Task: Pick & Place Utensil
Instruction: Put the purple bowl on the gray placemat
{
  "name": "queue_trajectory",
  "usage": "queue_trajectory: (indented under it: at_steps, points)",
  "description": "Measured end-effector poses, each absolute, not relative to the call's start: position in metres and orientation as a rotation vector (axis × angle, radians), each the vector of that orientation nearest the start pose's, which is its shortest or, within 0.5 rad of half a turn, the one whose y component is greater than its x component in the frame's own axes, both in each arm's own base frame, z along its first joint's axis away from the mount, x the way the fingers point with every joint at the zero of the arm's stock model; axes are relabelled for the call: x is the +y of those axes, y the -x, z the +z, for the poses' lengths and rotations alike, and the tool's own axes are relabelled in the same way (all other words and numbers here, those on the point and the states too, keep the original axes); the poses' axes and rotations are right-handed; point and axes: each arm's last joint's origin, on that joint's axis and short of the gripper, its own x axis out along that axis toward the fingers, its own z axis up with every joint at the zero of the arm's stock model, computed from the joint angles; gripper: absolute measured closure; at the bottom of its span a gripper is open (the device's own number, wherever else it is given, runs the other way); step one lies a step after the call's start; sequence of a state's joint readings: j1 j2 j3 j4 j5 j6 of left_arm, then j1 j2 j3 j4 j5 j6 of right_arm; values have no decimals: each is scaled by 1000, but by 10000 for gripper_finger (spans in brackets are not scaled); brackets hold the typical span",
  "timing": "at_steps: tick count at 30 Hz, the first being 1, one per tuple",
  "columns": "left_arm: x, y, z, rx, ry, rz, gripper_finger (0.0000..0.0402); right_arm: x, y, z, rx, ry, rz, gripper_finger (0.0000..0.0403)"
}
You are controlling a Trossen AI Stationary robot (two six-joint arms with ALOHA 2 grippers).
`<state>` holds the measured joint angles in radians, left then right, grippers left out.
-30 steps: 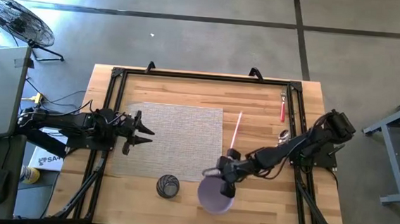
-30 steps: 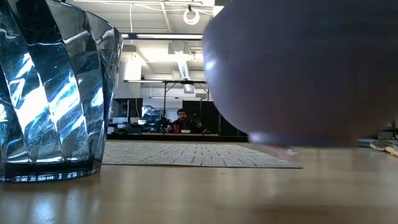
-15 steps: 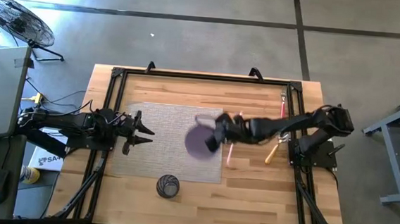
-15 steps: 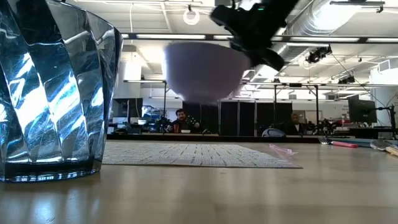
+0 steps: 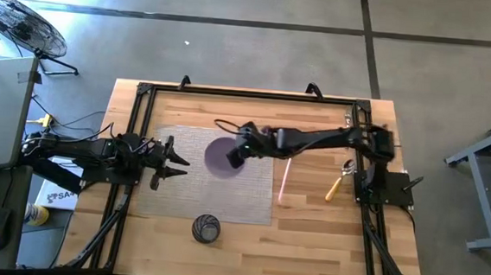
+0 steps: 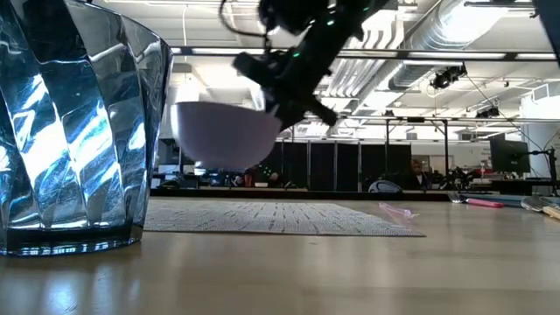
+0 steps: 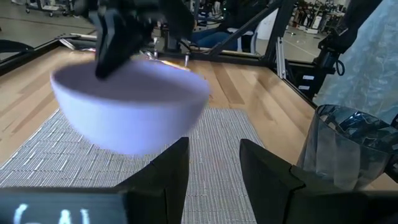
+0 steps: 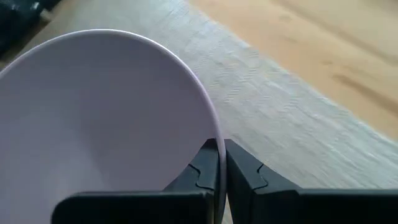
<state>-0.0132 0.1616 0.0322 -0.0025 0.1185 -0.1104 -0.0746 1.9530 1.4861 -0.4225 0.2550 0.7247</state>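
High view: we observed the right gripper [image 5: 238, 151] extended leftward over the woven placemat [image 5: 182, 181], its fingers pinched on the rim of a lavender bowl [image 5: 220, 156]. In the low view the bowl [image 6: 224, 133] hung clear above the mat, roughly level. The right wrist view showed the two fingers [image 8: 239, 171] closed on either side of the thin rim. The left gripper [image 5: 174, 160] waited at the mat's left edge, fingers parted and empty. A pink utensil [image 5: 287, 166] lay at the mat's right edge; a glass tumbler [image 5: 206, 228] stood near the front. We judged the edge grip precarious: a quick swing or an early release could tip the bowl or drop it hard.
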Motion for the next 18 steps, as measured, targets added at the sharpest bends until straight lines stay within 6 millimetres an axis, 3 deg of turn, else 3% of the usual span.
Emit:
queue_trajectory:
  at_steps: [8,18]
  points:
    - [-5,-106,161,138,117,-122,262,-45,-463,192,810,-564,-520,397]
    - [-5,-106,161,139,117,-122,262,-46,-476,183,791,-524,-509,395]
